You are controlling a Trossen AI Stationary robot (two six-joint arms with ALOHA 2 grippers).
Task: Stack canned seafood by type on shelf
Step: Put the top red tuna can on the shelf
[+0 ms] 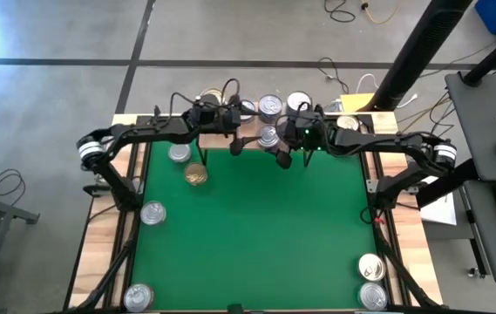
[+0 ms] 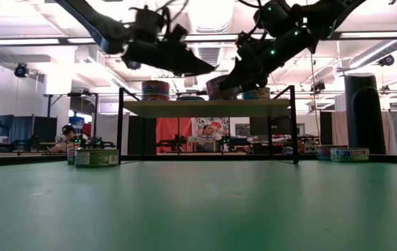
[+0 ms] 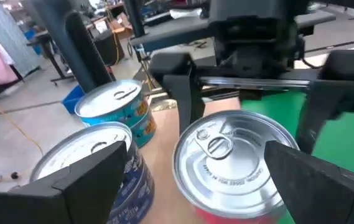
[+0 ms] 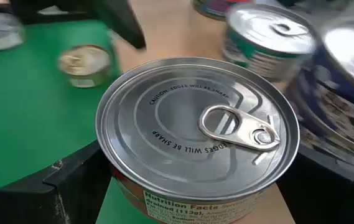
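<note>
**While both arms meet at the shelf, right gripper is open around a can**

While both arms reach to the far edge of the table [image 1: 256, 227], they meet over the shelf [image 2: 208, 107].

Right gripper [image 4: 183, 186]: open around a silver can [image 4: 196, 134] with a pull tab, one finger on each side; label is reddish below the rim. In the high view this can [image 1: 268, 136] sits at the near middle of the shelf. Whether it rests on the board or hangs just above, cannot tell.

Left gripper [image 1: 236, 146]: spread wide, holding nothing, just left of that can. Its wrist view shows its fingers [image 3: 89, 180] apart, with the can between and beyond them and the right gripper's fingers around that can.

Other cans on shelf: a blue-sided stack [image 3: 116, 115] and a dark blue can [image 3: 96, 162] beside that one; high view shows silver tops at the far side [image 1: 270, 106] and [image 1: 298, 102].

Cans on table: silver one [image 1: 179, 153] and gold-topped one [image 1: 196, 174] near left of the shelf, one at left edge [image 1: 152, 213], one at near left corner [image 1: 138, 296], two touching at near right corner [image 1: 370, 266] and [image 1: 372, 295].

Low view: shelf stands on black legs [image 2: 120, 125], cans [image 2: 155, 90] on top, both arms above it.
</note>
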